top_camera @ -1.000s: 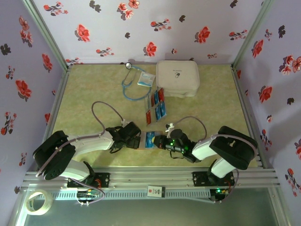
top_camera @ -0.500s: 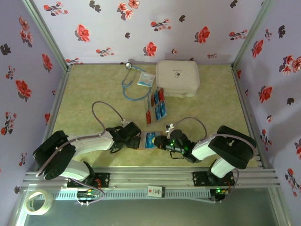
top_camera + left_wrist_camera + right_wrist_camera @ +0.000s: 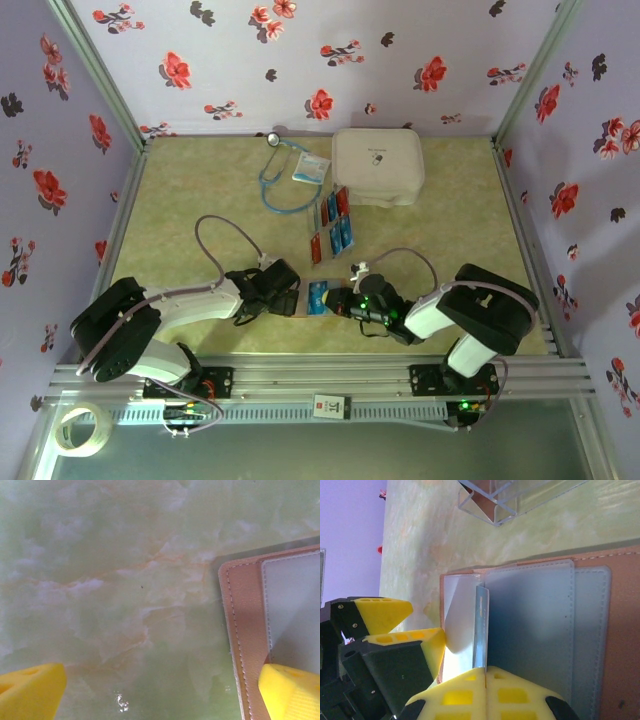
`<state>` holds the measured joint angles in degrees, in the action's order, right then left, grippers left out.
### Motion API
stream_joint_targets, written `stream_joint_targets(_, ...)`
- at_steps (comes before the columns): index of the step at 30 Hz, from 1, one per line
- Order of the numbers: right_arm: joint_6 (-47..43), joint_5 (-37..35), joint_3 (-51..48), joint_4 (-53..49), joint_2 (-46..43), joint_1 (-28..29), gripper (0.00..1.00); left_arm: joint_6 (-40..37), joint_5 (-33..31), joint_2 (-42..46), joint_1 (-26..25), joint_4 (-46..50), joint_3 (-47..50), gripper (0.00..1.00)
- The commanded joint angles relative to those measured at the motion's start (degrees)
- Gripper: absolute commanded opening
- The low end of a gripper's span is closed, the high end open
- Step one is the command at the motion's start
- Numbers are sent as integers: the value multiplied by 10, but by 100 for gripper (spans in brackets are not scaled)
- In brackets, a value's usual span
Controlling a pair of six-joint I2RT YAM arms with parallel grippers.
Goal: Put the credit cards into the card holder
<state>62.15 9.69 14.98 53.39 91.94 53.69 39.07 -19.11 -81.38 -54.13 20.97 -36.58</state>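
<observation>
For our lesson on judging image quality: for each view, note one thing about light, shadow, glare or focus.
Top external: even light, only faint shadows on the table. Left wrist: a small glare spot low on the table, a shadow across the clear pocket of the card holder. Right wrist: the clear tray slightly soft, a bright patch on the pocket beside the credit card.
</observation>
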Motion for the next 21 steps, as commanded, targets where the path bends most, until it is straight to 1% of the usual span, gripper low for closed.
stream_joint_targets(1, 2, -3, 10, 0, 10, 3, 0, 8, -10, -11, -8, 11, 8, 100)
stream_joint_targets(8, 1, -2, 10, -3, 5, 1, 6, 8, -11, -12, -9, 11, 6, 100)
stream_joint_targets(14, -2, -5, 7, -9, -2, -3, 6, 9, -10, -12, -10, 12, 5, 100)
stream_joint_targets(21, -15, -11, 8, -47, -27, -9, 6, 8, -11, -13, -10, 13, 5, 100)
